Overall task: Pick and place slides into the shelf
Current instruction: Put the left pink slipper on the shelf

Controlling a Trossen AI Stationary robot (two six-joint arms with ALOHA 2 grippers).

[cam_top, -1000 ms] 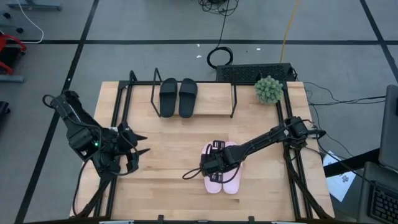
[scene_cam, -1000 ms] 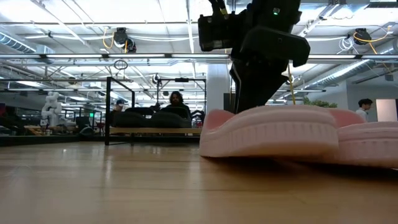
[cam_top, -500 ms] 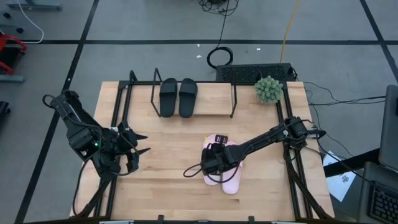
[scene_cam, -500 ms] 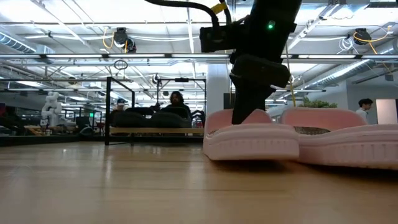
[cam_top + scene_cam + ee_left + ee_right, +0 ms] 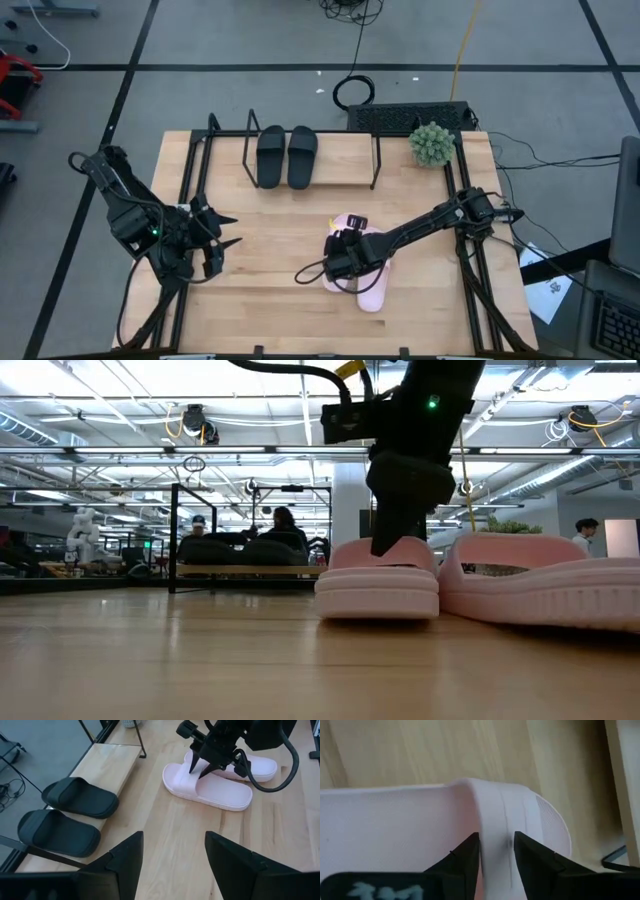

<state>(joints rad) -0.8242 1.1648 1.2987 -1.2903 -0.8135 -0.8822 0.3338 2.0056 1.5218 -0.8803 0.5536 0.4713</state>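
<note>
Two pale pink slides lie mid-table. My right gripper [image 5: 345,255] stands over the nearer-left one [image 5: 210,787] and is closing on its strap. The other pink slide [image 5: 373,290] lies flat beside it. The black pair [image 5: 287,156] rests sole-down on the shelf board [image 5: 345,158] at the far edge. My left gripper [image 5: 228,232] waits open above the table's left part, touching nothing. My right gripper has the pink slide's strap [image 5: 496,827] between its two fingers, one finger [image 5: 465,857] at each edge of the band. The fingers come from above, pointing down [image 5: 197,770]. The slide sits level, its sole [image 5: 378,605] on or just above the table; I cannot tell which.
The shelf's black wire frame [image 5: 212,140] stands along the far left of the table. A small green plant [image 5: 432,143] sits at the far right corner, with a black mat [image 5: 410,117] behind it. Bare board [image 5: 280,240] lies between the grippers.
My right gripper, still closing on the strap, has turned the pink slide about and drawn it a little toward the table's far edge, away from its mate. In the low view the slide showed one end before and still does.
</note>
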